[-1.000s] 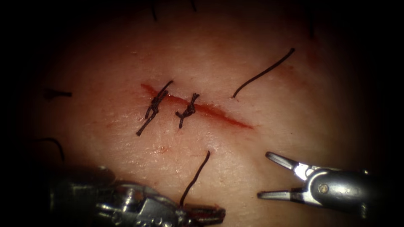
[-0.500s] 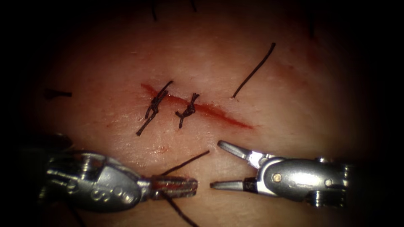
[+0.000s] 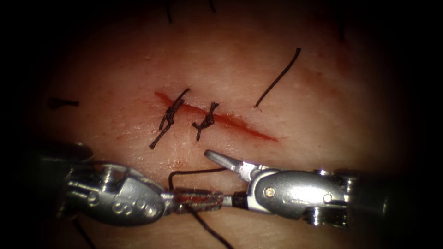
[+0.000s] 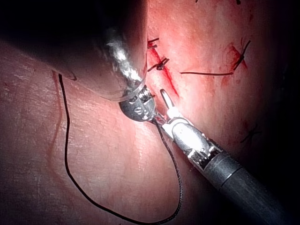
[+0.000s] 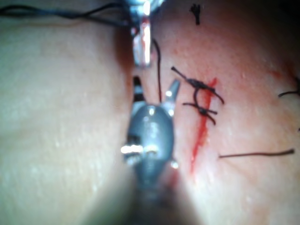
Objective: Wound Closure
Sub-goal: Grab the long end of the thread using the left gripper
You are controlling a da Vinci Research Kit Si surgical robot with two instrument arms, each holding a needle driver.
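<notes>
The cut (image 3: 240,124) runs slantwise across the tissue (image 3: 286,138), with two knotted stitches (image 3: 170,115) (image 3: 206,121) over its left half. A third thread pass crosses further right: its free tail (image 3: 277,78) lies on the cut's right side, and the working thread (image 3: 194,172) comes out on the left side. My left tool (image 3: 217,201) is shut on that thread, which bends in a small loop above its jaws. My right tool (image 3: 216,177) stands open, tip to tip with the left, the thread lying between its jaws and nothing gripped. The right wrist view gives the same: open jaws (image 5: 157,86) astride the thread (image 5: 158,70).
A long slack run of thread (image 4: 68,164) trails across the tissue behind the left tool (image 4: 138,105). Short cut thread ends (image 3: 62,102) lie at the tissue's left and far edges. Red fluid (image 3: 221,119) lines the cut.
My left tool rose from the lower edge with the thread. My right tool came in leftward until its open jaws met the left tip. The thread bent into a loop.
</notes>
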